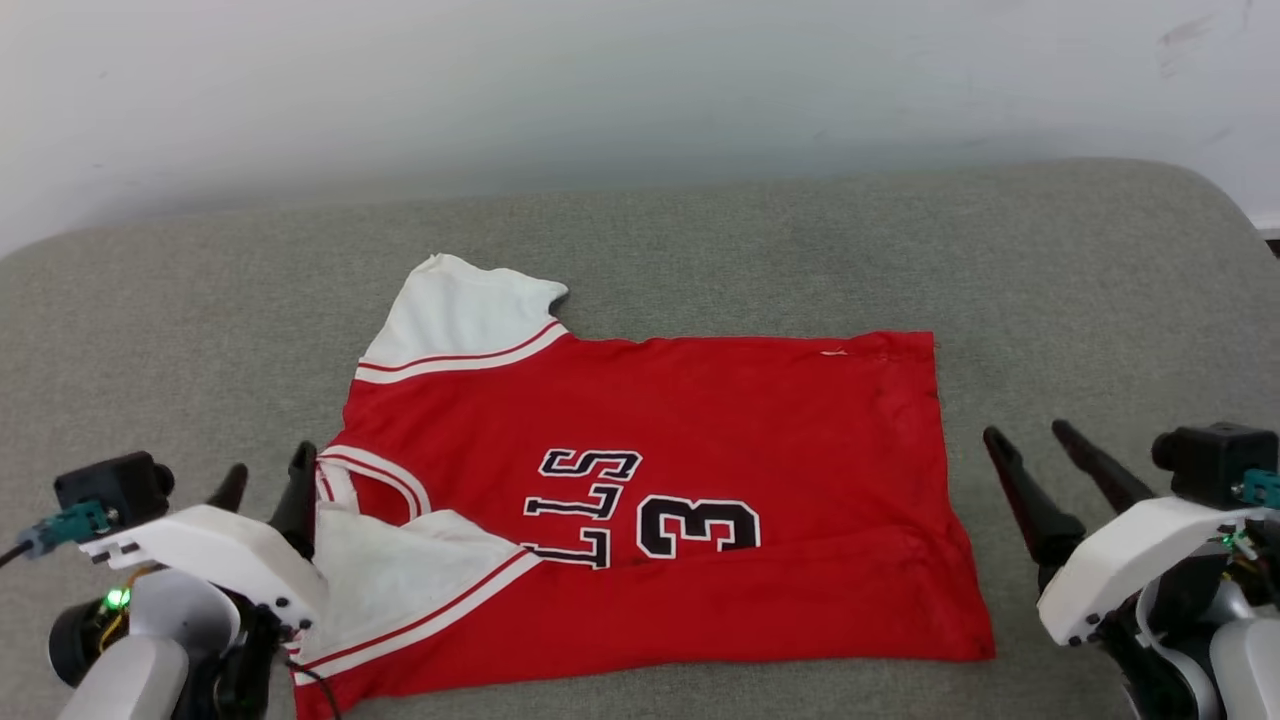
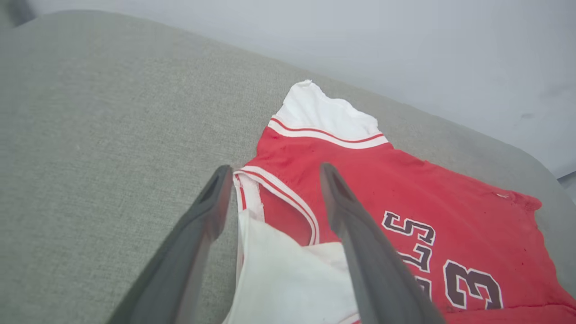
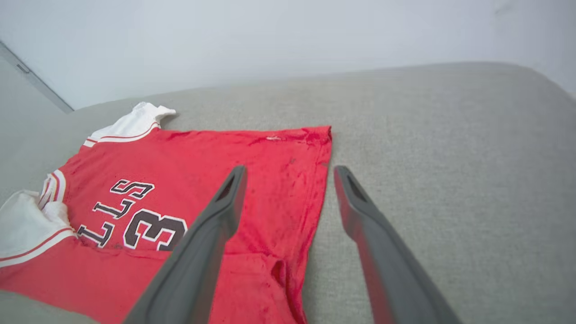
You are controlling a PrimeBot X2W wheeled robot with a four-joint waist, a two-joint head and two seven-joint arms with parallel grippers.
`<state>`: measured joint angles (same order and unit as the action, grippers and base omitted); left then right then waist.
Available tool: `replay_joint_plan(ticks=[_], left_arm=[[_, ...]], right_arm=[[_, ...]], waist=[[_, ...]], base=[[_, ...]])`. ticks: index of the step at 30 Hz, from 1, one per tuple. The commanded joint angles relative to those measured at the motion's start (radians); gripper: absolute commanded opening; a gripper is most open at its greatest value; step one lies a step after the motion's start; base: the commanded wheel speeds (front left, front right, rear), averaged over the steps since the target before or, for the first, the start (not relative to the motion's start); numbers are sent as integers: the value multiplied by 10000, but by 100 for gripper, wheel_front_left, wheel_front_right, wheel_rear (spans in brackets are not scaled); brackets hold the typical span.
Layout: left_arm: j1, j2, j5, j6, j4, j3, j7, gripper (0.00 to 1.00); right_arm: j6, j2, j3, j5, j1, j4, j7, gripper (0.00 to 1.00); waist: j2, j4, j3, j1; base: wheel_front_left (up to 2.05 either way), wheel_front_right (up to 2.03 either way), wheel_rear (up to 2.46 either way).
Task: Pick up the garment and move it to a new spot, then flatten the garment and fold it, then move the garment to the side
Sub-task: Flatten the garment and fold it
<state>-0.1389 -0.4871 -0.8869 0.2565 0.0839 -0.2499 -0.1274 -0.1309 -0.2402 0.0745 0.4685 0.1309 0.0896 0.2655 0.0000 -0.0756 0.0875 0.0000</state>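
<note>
Garment (image 1: 700, 420) lies flat on the grey cushion (image 1: 900, 250), collar toward the left, near long edge folded up across the lettering. Fold step, judged partway done. For the next fold, grasp collar end and hem end at matching depth, lift evenly and keep the crease straight. Left gripper (image 1: 268, 462): fingers spread wide, empty, tips at the collar; contact unclear. Right gripper (image 1: 1025, 430): fingers spread wide, empty, just beside the hem.

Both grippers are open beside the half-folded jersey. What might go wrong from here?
The near sleeve lies bunched over the collar; another fold would likely trap that wrinkle.
The left gripper stands open at the collar, so closing may catch one layer and undo the fold.
The right gripper sits off the garment, beyond its hem, and may miss it.
</note>
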Motion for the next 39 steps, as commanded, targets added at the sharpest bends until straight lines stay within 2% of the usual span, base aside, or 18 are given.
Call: replay_joint_plan(ticks=[1,7,15,19,28,30,31,34,39], left_arm=[[-284,-38,188,31,-62,87,292,100],[-1379,-259,698,-10,-235,161,719,100],[-3686,-776,819,-349,295,129,-129,100],[-5026,-1392,738,-697,832,-21,-1332,100],[-7866,-2755,245,-1424,1797,-645,-5320,100],[-8262,-3025,170,-1469,1950,-826,-6253,100],[-8262,-3025,170,-1469,1950,-826,-6253,100],[-8608,-3329,-5,-1409,2158,-954,-7390,100],[-8656,-3650,-152,-1131,2619,-1033,-8344,100]], right_arm=[[4,58,-124,-344,198,-226,-505,100],[4,409,-517,-1197,497,-936,-1813,100],[4,896,-627,-1523,1151,-1958,-2324,100],[4,1042,-563,-1580,1484,-2381,-2432,100],[4,1344,-512,-1509,1875,-2624,-2595,100],[4,1396,-430,-1440,1911,-2546,-2646,100],[4,1396,-430,-1440,1911,-2546,-2646,100],[4,1475,-298,-1344,1988,-2427,-2758,100],[4,1576,-95,-1122,2086,-2196,-2918,100]], waist=[[0,-173,25,0],[0,-576,504,0],[0,-1241,2200,0],[0,-1621,3101,0],[0,-2224,4377,0],[0,-2351,4584,0],[0,-2351,4584,0],[0,-2542,4897,0],[0,-2842,5333,0]], base=[[0,0,0],[0,0,0],[0,0,0],[0,0,0],[0,0,0],[0,0,0],[0,0,0],[0,0,0],[0,0,0]])
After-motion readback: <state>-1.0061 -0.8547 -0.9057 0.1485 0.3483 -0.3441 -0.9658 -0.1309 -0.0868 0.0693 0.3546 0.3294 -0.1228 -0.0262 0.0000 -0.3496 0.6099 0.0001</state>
